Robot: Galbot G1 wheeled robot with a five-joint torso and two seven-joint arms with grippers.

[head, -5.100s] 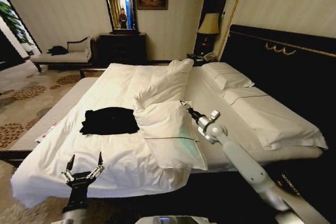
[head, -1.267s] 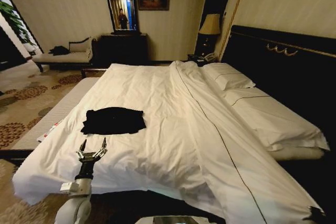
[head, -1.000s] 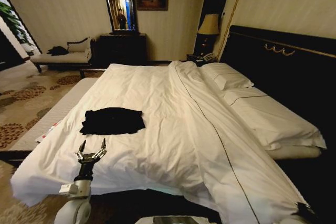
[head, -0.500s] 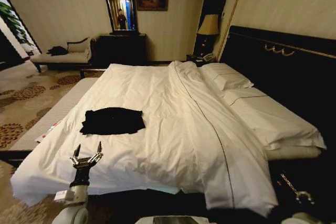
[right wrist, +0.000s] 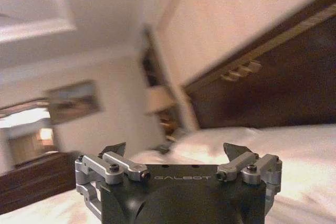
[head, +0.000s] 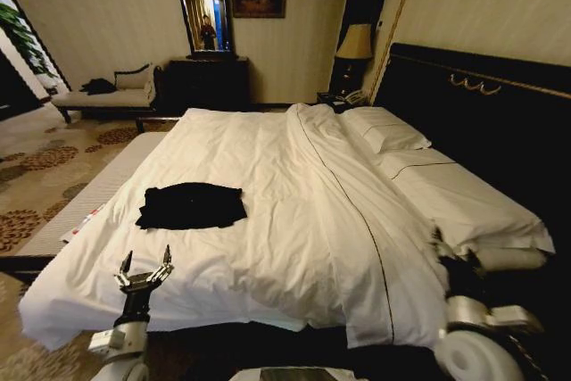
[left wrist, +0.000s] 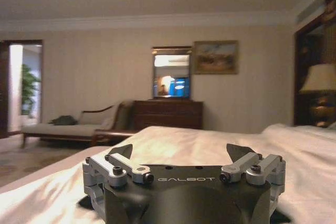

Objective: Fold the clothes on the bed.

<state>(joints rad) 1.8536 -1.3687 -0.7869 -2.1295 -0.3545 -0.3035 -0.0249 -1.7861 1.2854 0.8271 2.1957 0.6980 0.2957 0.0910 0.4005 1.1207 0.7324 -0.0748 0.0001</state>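
Shirt [head: 191, 206] lies folded on bed [head: 294, 220].
Soft, limp; pinch an edge. Left gripper [head: 143, 268] at 6 o'clock, right gripper [right wrist: 177, 156]: jaws apart.

You can read "GALBOT" in pale letters on the dark body of the left gripper [left wrist: 185, 153], just behind its fingers; the same word stands on the right gripper [right wrist: 177, 151]; nothing else is legible.
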